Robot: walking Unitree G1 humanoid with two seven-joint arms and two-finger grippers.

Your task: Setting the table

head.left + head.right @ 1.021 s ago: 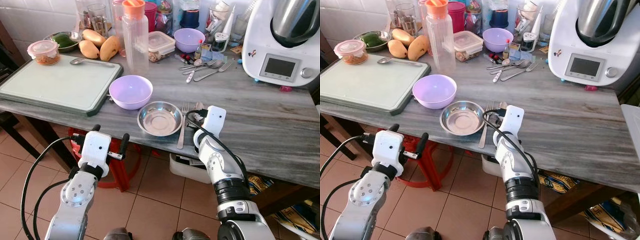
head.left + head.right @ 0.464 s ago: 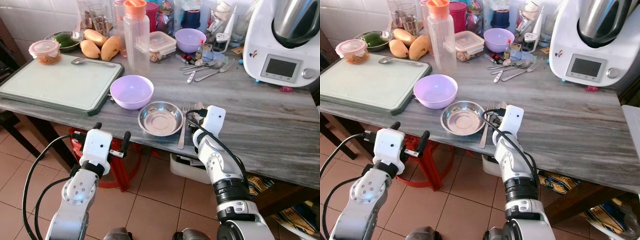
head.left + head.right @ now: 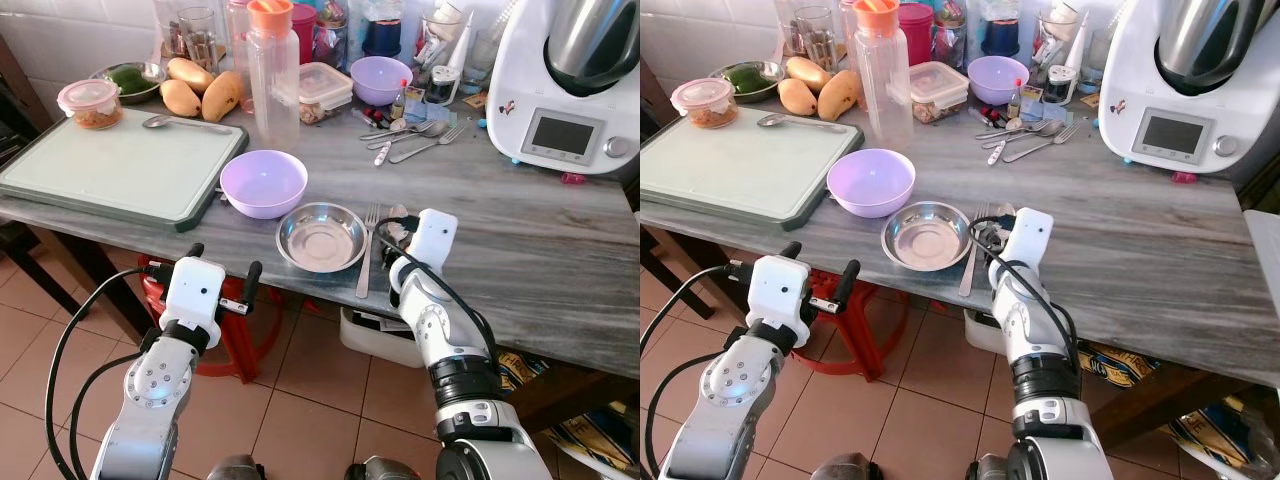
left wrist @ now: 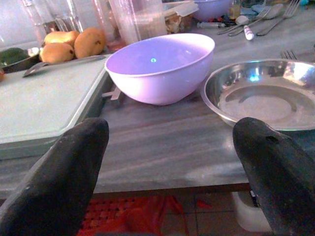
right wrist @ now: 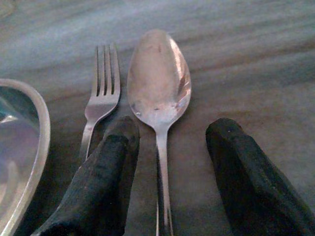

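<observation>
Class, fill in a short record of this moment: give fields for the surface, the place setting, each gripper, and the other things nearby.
surface: grey wooden table
place setting: round steel dish, then silver fork, then silver spoon to its right
right gripper: open, fingers either side of the spoon's handle
left gripper: open, off the table's near edge, facing the lilac plastic bowl
nearby: green cutting board, white kitchen machine

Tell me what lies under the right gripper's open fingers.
A spoon lies on the table between the right gripper's fingers, beside a fork. Its handle end is cut off from view.
</observation>
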